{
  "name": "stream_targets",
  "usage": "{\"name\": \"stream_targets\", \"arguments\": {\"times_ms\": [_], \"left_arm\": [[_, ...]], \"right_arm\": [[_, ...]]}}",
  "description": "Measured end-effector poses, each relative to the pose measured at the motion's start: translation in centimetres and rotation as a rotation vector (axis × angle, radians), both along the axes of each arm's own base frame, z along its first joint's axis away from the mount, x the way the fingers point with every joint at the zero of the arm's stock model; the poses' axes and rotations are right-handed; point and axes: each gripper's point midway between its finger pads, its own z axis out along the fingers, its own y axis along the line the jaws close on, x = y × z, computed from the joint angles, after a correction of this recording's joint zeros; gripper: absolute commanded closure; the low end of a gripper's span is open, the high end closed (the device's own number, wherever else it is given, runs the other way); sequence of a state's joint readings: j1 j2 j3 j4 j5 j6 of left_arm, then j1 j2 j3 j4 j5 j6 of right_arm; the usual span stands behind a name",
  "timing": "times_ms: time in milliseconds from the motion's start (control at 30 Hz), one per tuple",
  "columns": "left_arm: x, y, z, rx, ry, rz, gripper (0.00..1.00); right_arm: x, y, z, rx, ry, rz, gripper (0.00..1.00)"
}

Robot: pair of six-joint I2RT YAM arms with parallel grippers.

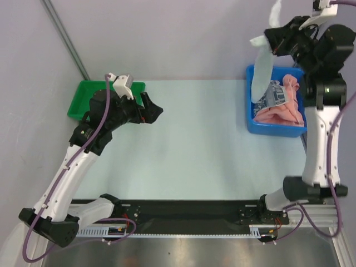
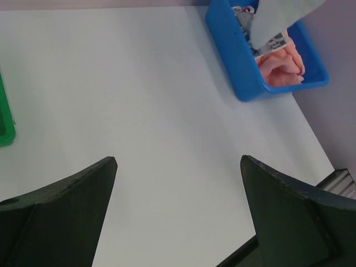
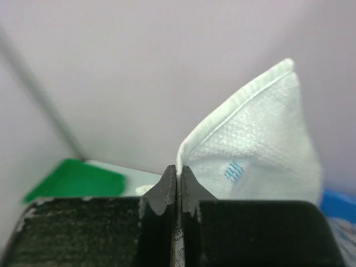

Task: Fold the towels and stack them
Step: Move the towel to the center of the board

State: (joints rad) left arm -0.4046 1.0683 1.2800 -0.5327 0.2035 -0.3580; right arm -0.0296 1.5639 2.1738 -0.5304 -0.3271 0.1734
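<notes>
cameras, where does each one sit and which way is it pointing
top external: above and behind the arms, looking down on the table; both arms show, left gripper open, right gripper holding a white towel above the blue bin.
left wrist: on the left arm, facing across the table toward the blue bin; its two spread fingers fill the bottom.
right wrist: looking along its shut fingers at the pinched white towel, wall behind.
shared: the green tray appears in all three views.
</notes>
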Motion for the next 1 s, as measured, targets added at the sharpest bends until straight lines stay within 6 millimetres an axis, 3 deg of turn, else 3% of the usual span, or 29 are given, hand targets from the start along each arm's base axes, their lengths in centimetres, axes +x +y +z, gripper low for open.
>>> {"name": "stream_targets", "arguments": {"times_ms": [67, 133, 167, 233, 267, 333, 433, 500, 533, 567, 633, 733, 867, 1000], "left_arm": [[0.2, 0.2, 0.7, -0.002, -0.017, 0.014, 0.0], [0.2, 0.4, 1.3, -0.006, -0.03, 0.024, 0.0], [0.2, 0.5, 1.4, -0.006, -0.032, 0.028, 0.0], [-0.1, 0.8, 1.5, -0.008, -0.03, 0.04, 0.0], [-0.2, 0.9, 1.4, -0.009, -0.031, 0.045, 0.0], [-0.7, 1.3, 1.0, -0.008, -0.027, 0.053, 0.0], [-1.8, 1.9, -1.3, 0.0, 0.009, 0.064, 0.01], [-2.3, 2.1, -3.6, 0.011, 0.059, 0.068, 0.02], [-2.4, 2.0, -4.9, 0.016, 0.086, 0.064, 0.03], [-2.5, 1.9, -6.0, 0.019, 0.109, 0.061, 0.05], [-2.9, 1.3, -9.3, 0.023, 0.177, 0.031, 0.07], [-3.1, 0.2, -12.8, 0.015, 0.266, -0.017, 0.09], [-1.8, -1.9, -15.5, -0.001, 0.334, -0.066, 0.13], [-1.5, -5.2, -18.6, 0.035, 0.397, -0.15, 0.16]], "right_arm": [[-5.4, 5.3, 3.6, 0.015, -0.12, 0.195, 1.0], [-10.3, 9.9, 4.9, 0.033, -0.182, 0.396, 1.0], [-12.0, 11.3, 4.8, 0.042, -0.194, 0.462, 1.0], [-14.5, 13.9, 2.1, 0.071, -0.149, 0.58, 1.0], [-15.1, 15.1, -0.2, 0.083, -0.116, 0.626, 1.0], [-15.7, 17.1, -7.0, 0.109, 0.036, 0.686, 1.0], [-16.4, 19.6, -21.4, 0.129, 0.37, 0.717, 1.0], [-18.1, 20.1, -31.7, 0.116, 0.642, 0.69, 1.0], [-19.5, 20.1, -35.8, 0.1, 0.755, 0.678, 1.0], [-21.3, 19.8, -39.0, 0.08, 0.854, 0.669, 1.0], [-24.0, 19.5, -42.3, 0.032, 0.959, 0.657, 0.99], [-25.2, 19.1, -42.8, 0.0, 0.977, 0.625, 0.88], [-24.1, 16.3, -43.1, -0.01, 0.97, 0.415, 0.75], [-22.9, 13.4, -43.8, -0.02, 0.972, 0.24, 0.67]]}}
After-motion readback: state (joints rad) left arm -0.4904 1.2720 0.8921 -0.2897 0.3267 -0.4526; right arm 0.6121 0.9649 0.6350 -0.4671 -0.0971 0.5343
